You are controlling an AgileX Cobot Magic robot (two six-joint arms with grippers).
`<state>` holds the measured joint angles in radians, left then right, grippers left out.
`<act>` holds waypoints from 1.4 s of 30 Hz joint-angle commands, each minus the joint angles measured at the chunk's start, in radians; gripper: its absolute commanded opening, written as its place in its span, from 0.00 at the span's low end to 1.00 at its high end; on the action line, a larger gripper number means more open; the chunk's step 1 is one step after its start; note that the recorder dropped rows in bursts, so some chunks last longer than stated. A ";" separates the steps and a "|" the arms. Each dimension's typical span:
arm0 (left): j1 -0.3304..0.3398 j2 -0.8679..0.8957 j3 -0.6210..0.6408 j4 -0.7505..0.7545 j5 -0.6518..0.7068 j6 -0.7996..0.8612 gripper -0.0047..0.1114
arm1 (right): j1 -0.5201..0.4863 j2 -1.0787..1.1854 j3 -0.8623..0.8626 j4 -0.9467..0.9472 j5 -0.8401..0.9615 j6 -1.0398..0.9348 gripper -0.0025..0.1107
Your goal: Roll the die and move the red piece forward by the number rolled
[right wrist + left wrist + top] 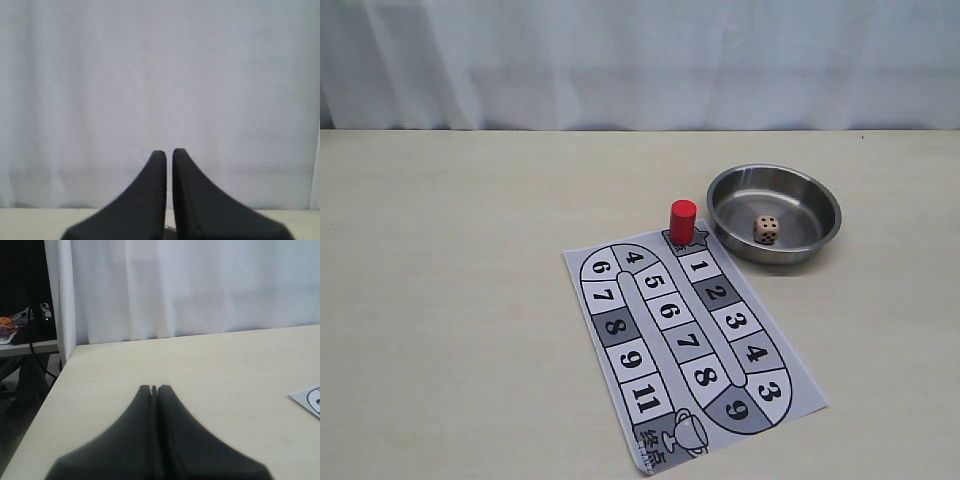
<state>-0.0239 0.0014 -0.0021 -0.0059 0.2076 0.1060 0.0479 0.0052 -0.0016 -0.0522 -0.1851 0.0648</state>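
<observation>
The red piece (683, 220) stands upright on the star square at the far end of the paper game board (620, 395). The die (766, 230) lies inside a steel bowl (724, 188) to the right of the piece, dark pips showing on its faces. Neither gripper appears in the exterior view. In the left wrist view my left gripper (154, 388) is shut and empty, well above bare table, with a corner of the board (307, 400) off to one side. My right gripper (169, 152) is shut with only a thin slit between its fingers, and faces the white curtain.
A white curtain (640, 60) hangs behind the table's far edge. In the left wrist view the table's side edge (47, 395) drops off to a dark area with cables and clutter (20, 325). Bare tabletop lies left of the board.
</observation>
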 commanded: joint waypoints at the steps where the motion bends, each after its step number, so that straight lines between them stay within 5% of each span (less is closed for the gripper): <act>1: -0.001 -0.001 0.002 -0.005 -0.010 -0.005 0.04 | -0.003 -0.005 -0.069 0.106 -0.013 -0.002 0.06; 7: -0.001 -0.001 0.002 -0.005 -0.010 -0.005 0.04 | -0.003 0.015 -0.435 0.100 0.389 -0.002 0.06; 13: -0.001 -0.001 0.002 -0.005 -0.010 -0.005 0.04 | -0.003 0.316 -0.721 0.033 0.664 -0.004 0.06; 21: -0.001 -0.001 0.002 -0.005 -0.010 -0.005 0.04 | -0.003 0.604 -0.823 0.036 0.694 -0.080 0.08; 30: -0.001 -0.001 0.002 -0.003 -0.010 -0.005 0.04 | 0.000 0.944 -0.896 0.039 0.680 -0.140 0.50; 42: -0.001 -0.001 0.002 -0.003 -0.010 -0.005 0.04 | 0.000 1.541 -1.253 0.073 0.807 -0.229 0.51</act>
<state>-0.0239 0.0014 -0.0021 0.0000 0.2076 0.1060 0.0479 1.4618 -1.1924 0.0126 0.5734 -0.1560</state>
